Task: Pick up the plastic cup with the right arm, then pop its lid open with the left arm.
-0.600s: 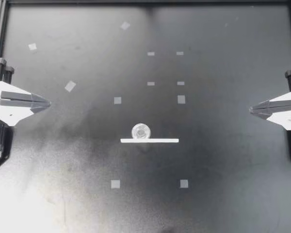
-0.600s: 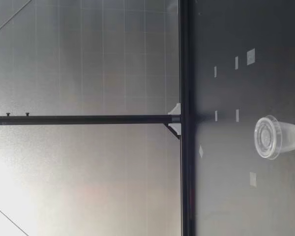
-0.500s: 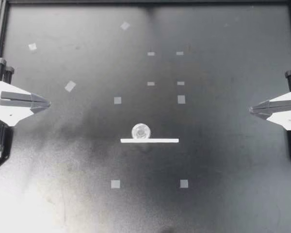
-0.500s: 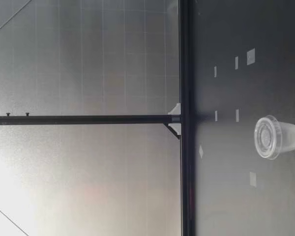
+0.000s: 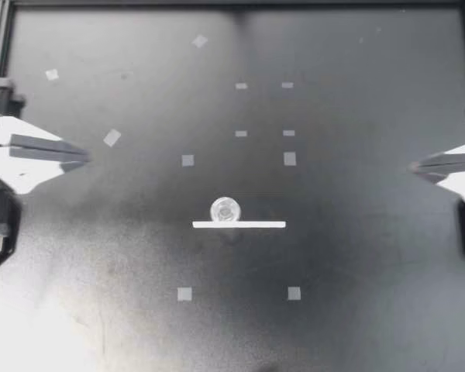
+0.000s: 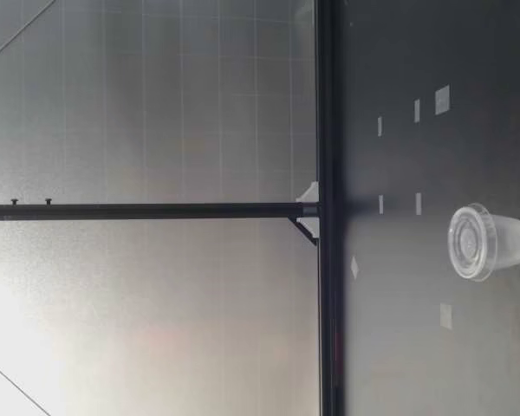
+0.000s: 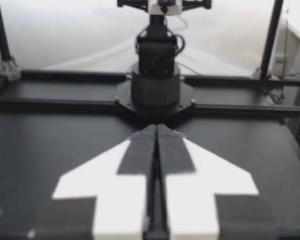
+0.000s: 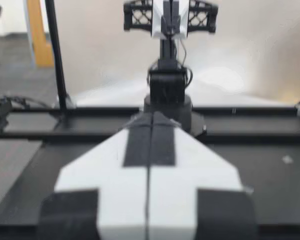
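My left hand [image 5: 81,163] and right hand [image 5: 415,167] are both pinched closed and empty, nothing grabbed yet. The clear cup [image 5: 225,210] sits on the worktop [image 5: 356,294] well ahead of both, just beside a white strip [image 5: 256,225].

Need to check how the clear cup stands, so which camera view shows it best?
The low view: the clear cup shows from the side, upright, wide rim up, narrower base on the table. The top view gives only its round outline from above, next to the white strip. Neither wrist view shows it.
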